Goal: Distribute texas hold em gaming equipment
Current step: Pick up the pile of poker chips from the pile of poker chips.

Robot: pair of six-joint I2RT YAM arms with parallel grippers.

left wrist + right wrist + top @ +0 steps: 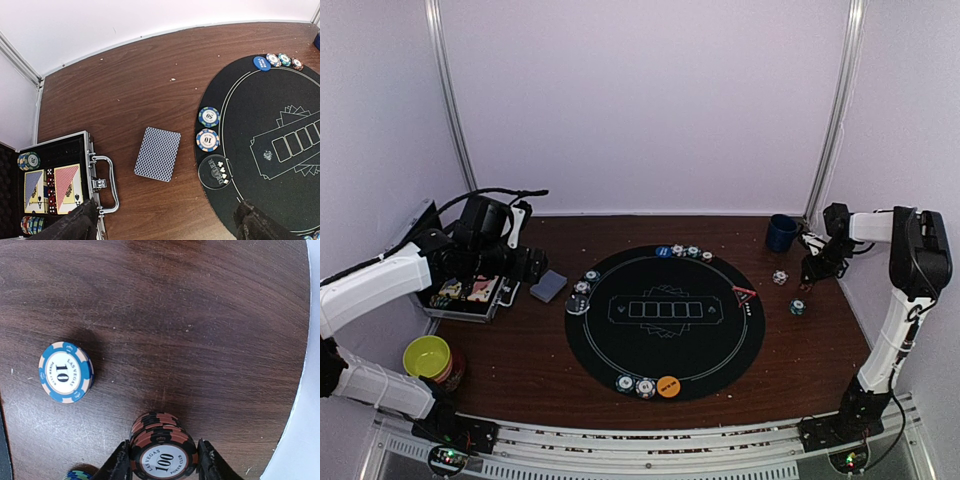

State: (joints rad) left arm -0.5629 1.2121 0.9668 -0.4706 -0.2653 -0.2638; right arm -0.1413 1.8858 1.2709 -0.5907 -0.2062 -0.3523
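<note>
- R gripper (pixel 817 265) sits low over bare table (pixel 520 340), nr far-right corner, just nearside of dark blue cup (pixel 781 232).
- R wrist view: fingers (pixel 117 466) pinch the 100-chip stack (pixel 162 452) (red-brown/black), one finger per side, no gap visible. Stack is upright and appears to rest on the wood.
- Blue 10 chip (pixel 66 372) lies flat on the wood, apart from the stack.
- L gripper (pixel 166 212) is spread wide w/ nothing between its fingers. It hovers over the left part of the table, above the case handle.
- Card deck (pixel 157 153) lies face down, grey-blue backs up, on bare wood between case (pixel 60 185) and mat (pixel 260 100), touching neither.
- Case is open at the table's left edge. Inside: two card packs, chips, red dice.
- Mat is round, black, at table centre.
- Mat left edge: 50 chip (pixel 209 116), second 10 chip (pixel 207 140), black dealer button (pixel 216 172), in a row.
- Mat far edge: blue button (pixel 261 63) w/ three chips (pixel 274 59) in line beside it.
- Mat right edge: red triangle marker (pixel 744 294).
- Mat near edge: two chips (pixel 625 382) and, beside them, orange button (pixel 668 385).
- Yellow-green bowl (pixel 428 355) is at the table's near-left corner.
</note>
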